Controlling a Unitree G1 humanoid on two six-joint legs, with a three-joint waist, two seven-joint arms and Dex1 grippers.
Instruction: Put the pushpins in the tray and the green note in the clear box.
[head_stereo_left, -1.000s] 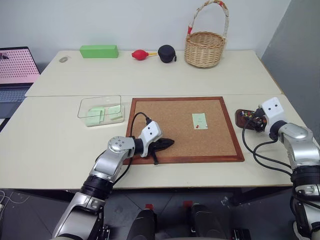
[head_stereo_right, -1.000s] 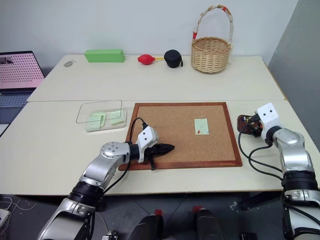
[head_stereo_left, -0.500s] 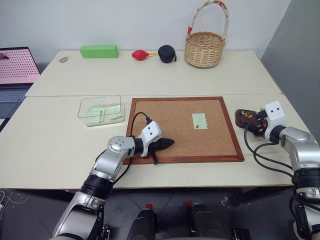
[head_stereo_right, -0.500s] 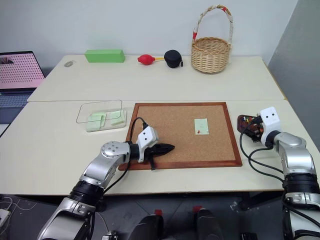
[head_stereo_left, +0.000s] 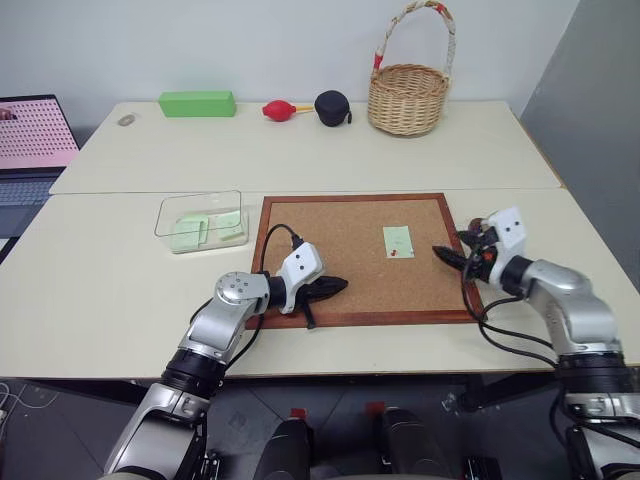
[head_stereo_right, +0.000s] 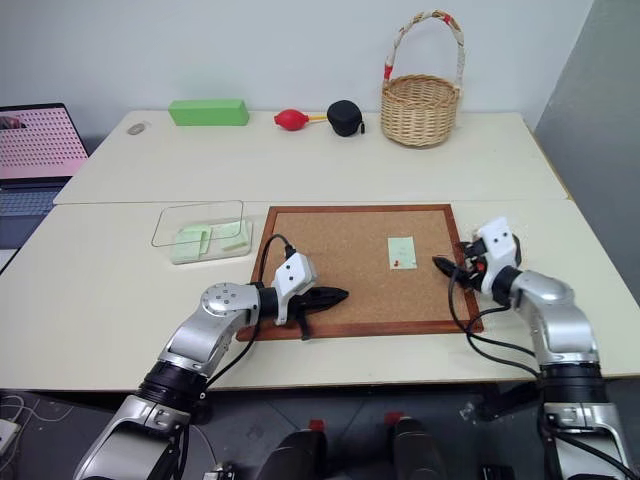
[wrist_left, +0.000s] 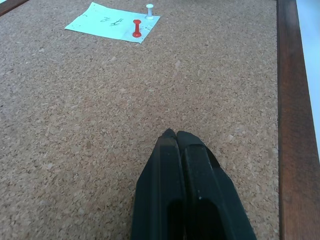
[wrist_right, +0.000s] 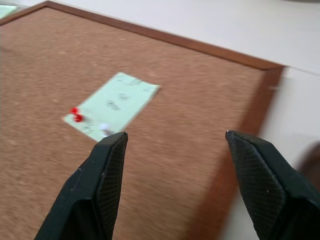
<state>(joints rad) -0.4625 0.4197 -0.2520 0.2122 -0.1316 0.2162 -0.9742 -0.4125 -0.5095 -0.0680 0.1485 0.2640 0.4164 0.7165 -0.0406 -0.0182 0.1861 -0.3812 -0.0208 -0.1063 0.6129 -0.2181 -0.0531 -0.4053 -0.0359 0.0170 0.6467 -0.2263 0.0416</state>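
- Looks like the pin-pulling step: the right gripper (head_stereo_left: 447, 255), fingers spread wide and holding nothing, hovers over the corkboard's (head_stereo_left: 330, 225) right edge near the green note (head_stereo_left: 398, 241).
- Next it needs a precise pinch on a tiny pin.
- A red pushpin (wrist_left: 136, 27) and a white one (wrist_left: 149, 8) hold the note down.
- Left gripper (head_stereo_left: 337, 287) rests on the board, fingers closed, empty.

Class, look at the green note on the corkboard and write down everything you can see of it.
The green note is a small pale mint-green paper rectangle with faint handwriting, lying flat on the right part of the corkboard. Two pushpins stand in it near one short edge: a red pushpin and a white pushpin. The right gripper is open, apart from the note, beside the board's right edge.
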